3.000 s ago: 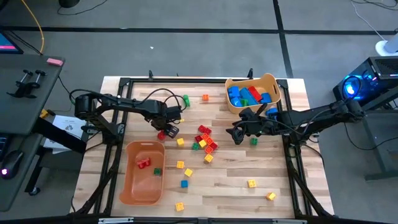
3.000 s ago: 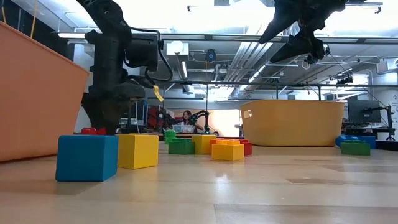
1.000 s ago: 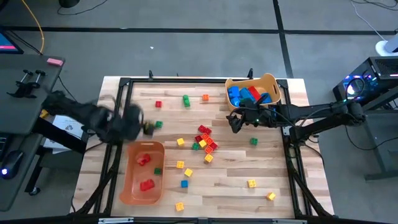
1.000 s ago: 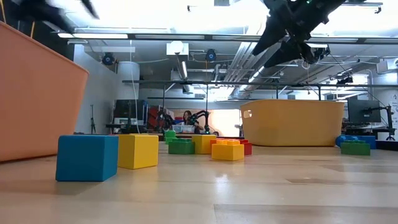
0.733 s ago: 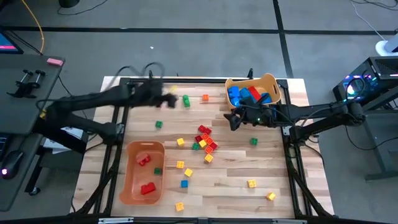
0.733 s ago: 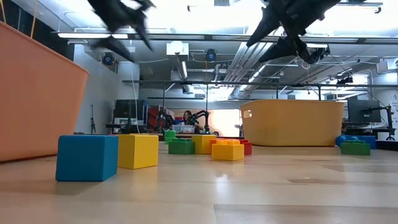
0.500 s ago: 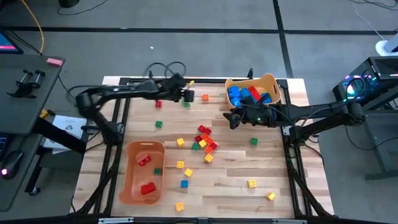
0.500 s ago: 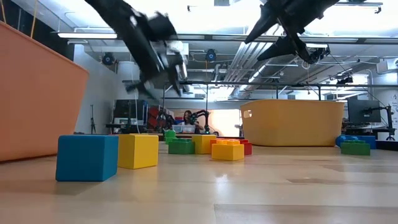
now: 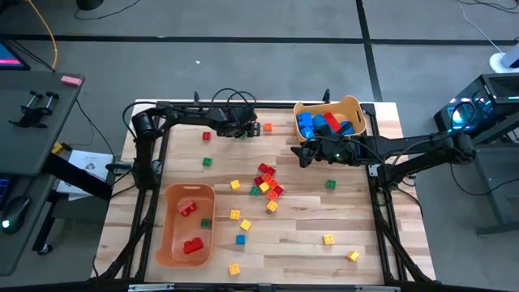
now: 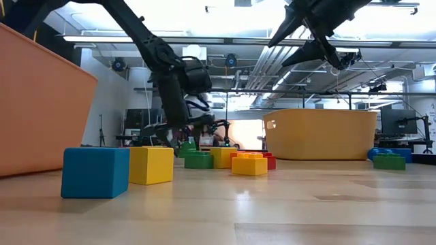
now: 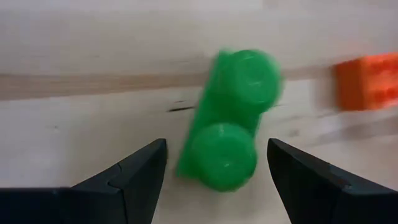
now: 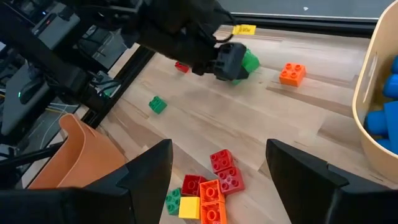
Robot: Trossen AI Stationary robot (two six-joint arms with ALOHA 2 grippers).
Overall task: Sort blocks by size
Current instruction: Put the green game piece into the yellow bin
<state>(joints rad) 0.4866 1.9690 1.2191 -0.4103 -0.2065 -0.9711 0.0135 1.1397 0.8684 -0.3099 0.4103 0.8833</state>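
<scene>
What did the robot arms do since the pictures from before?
The left claw dropped a red block into the orange bin, then swung to the far side and now straddles the green block, open. The right claw moved toward the tan bin and stopped there. Loose blocks stayed.

Two bins are sitting on the desk (image 9: 308,235): one (image 9: 186,227) at the front left, one (image 9: 350,106) at the back right. Blocks (image 9: 267,180) are lying clustered between them, with the left claw (image 9: 243,131) hovering over a block (image 11: 231,119) near the back edge.
</scene>
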